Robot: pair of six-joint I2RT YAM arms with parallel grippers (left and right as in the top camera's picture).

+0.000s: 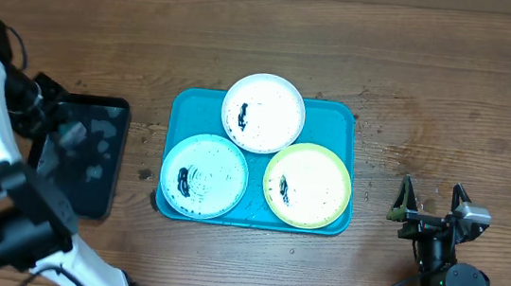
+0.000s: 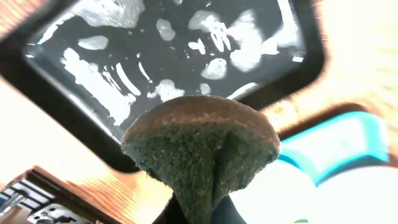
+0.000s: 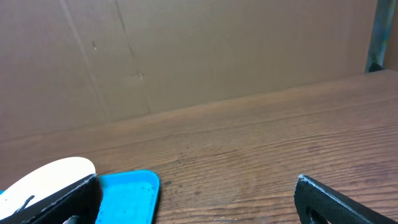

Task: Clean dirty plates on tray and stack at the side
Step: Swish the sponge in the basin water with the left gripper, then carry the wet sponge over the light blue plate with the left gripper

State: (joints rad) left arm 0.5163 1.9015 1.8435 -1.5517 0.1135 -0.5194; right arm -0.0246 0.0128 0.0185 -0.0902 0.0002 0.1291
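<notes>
Drips look the likeliest trouble: the left end effector (image 1: pixel 71 133), clamped on a sponge (image 2: pixel 199 149) above the black tray (image 1: pixel 98 188), must cross bench (image 1: pixel 433 85) to its right. There lies the tray (image 1: pixel 339 114), long axis running toward the open, empty right end effector (image 1: pixel 432 202); hard scrubbing could skid its three plates (image 1: pixel 263 113).

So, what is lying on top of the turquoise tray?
Three plates lie on the tray: a white plate, a light blue plate and a yellow-green plate, each with dark smears. They cover most of the tray's floor, so anything beneath them is hidden.
</notes>
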